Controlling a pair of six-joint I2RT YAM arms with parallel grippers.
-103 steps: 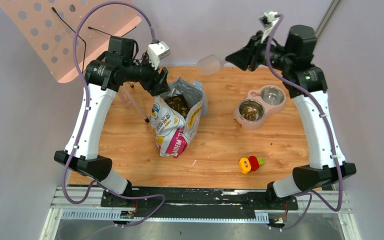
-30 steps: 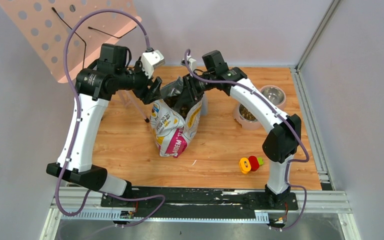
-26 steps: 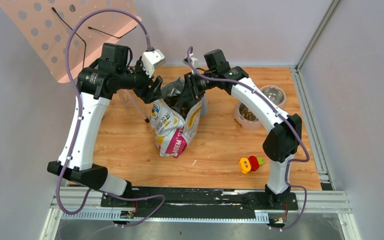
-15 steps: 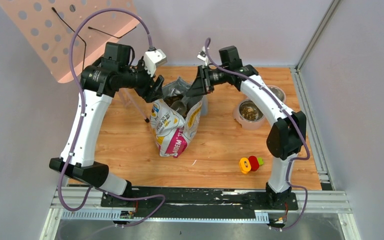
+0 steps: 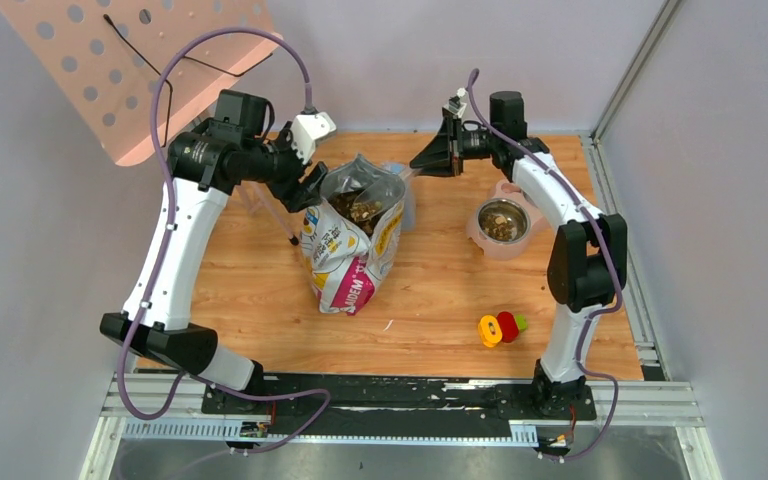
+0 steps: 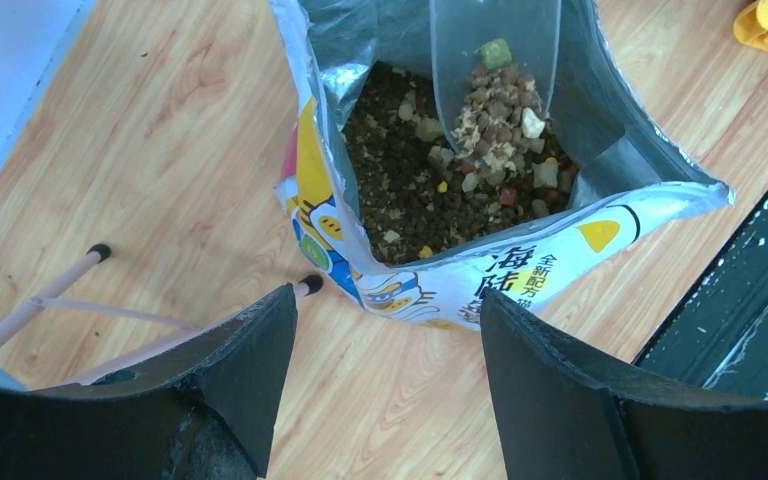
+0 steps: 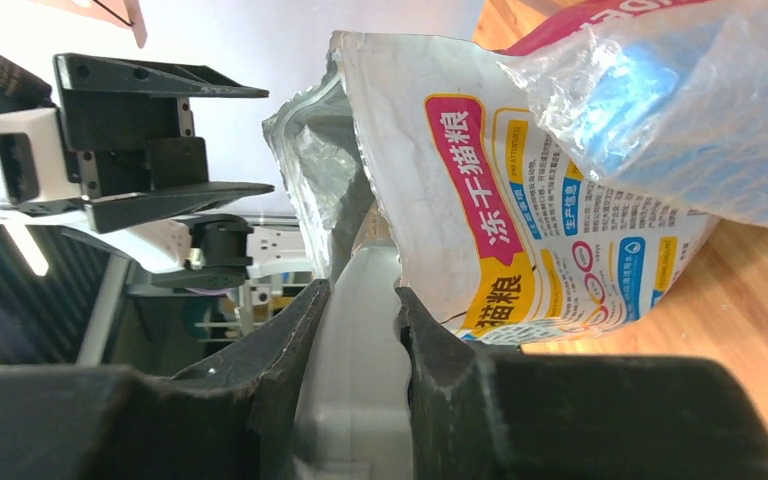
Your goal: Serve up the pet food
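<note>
Toward the back of the wooden surface (image 5: 440, 290): printed bag (image 5: 352, 250) standing upright, mouth spread open. Pet food (image 6: 410, 190) fills its lower part, dark brown pellets with some pale, yellow and red bits mixed in.

Translucent scoop (image 6: 495, 35) sits in the bag mouth against the far foil wall. A small heap of pellets lies in it, one green piece on top.

Right of the bag, well apart: pink stand (image 5: 480, 238) with a steel bowl (image 5: 503, 221) showing; brown food in that bowl. Right arm covers the stand's back half, so nothing noted there.

Left fingers (image 6: 250, 370): spread wide, nothing between them, hanging just beside the bag's left rim. Contact with the rim cannot be told.

Right fingers (image 7: 270, 380): closed tight on the scoop's pale grey handle, one on each side, aimed at the bag from its right. Bag's printed face and foil lip lie just beyond the tips.

Small yellow, red and green toy (image 5: 500, 327) lies near the front right of the surface.
</note>
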